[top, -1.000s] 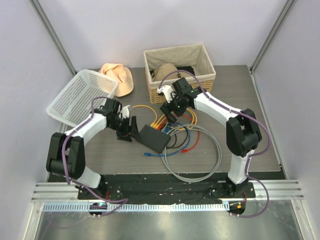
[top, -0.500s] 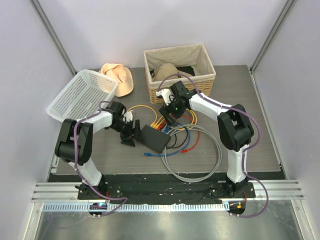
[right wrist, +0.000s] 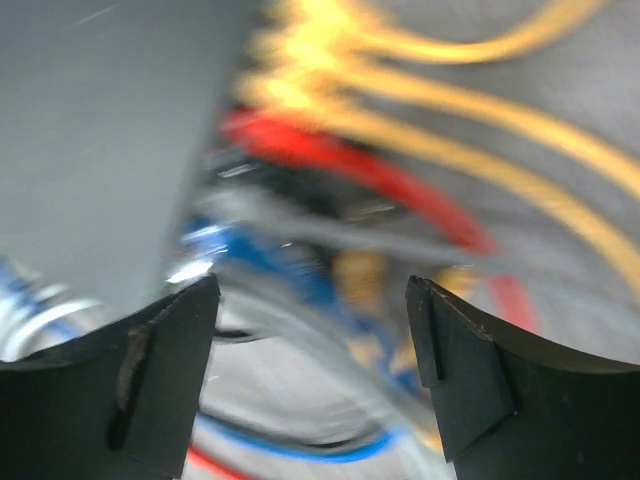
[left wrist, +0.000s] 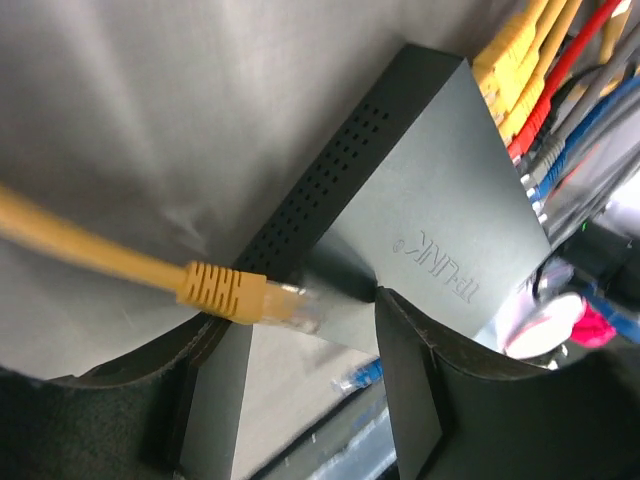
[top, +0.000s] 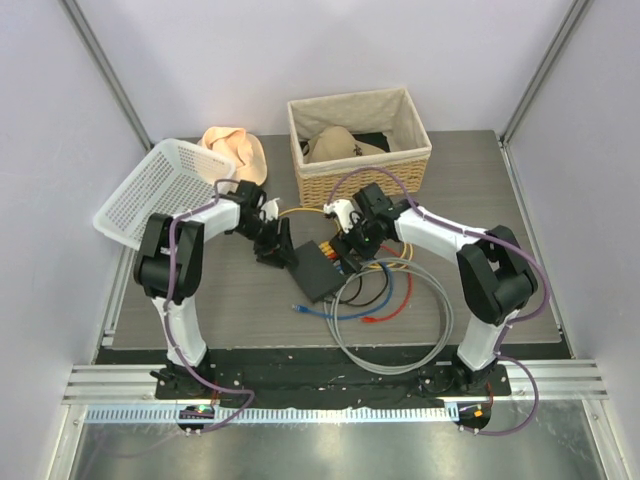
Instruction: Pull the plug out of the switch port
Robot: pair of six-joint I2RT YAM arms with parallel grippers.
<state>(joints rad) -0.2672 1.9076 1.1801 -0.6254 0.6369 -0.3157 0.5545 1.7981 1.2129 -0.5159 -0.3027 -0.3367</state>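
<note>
The switch (top: pixel 315 271) is a flat matte-black box lying mid-table, with yellow, red, blue and grey plugs (top: pixel 330 250) in the sockets on its far right edge. My left gripper (top: pixel 277 247) is at the switch's left corner. In the left wrist view that corner (left wrist: pixel 345 300) lies between the open fingers of the left gripper (left wrist: pixel 315 335), the right finger (left wrist: pixel 410 390) against it. A loose yellow plug (left wrist: pixel 245 297) lies by the left finger. My right gripper (top: pixel 350 248) stands open over the plugged cables. In the right wrist view the right gripper (right wrist: pixel 310 300) holds nothing, and the cables are blurred.
A grey cable coil (top: pixel 437 320) loops at the front right, with a loose blue plug (top: pixel 297 310) just to its left and a red plug (top: pixel 368 320) inside it. A tilted white plastic basket (top: pixel 150 190) stands at the left. A tan hat (top: pixel 235 152) and a wicker basket (top: pixel 400 150) stand at the back.
My left gripper has swung right and back to the switch's corner, its jaws narrowing. The switch has turned and the cables shifted. My right gripper has come down toward the plugs.
</note>
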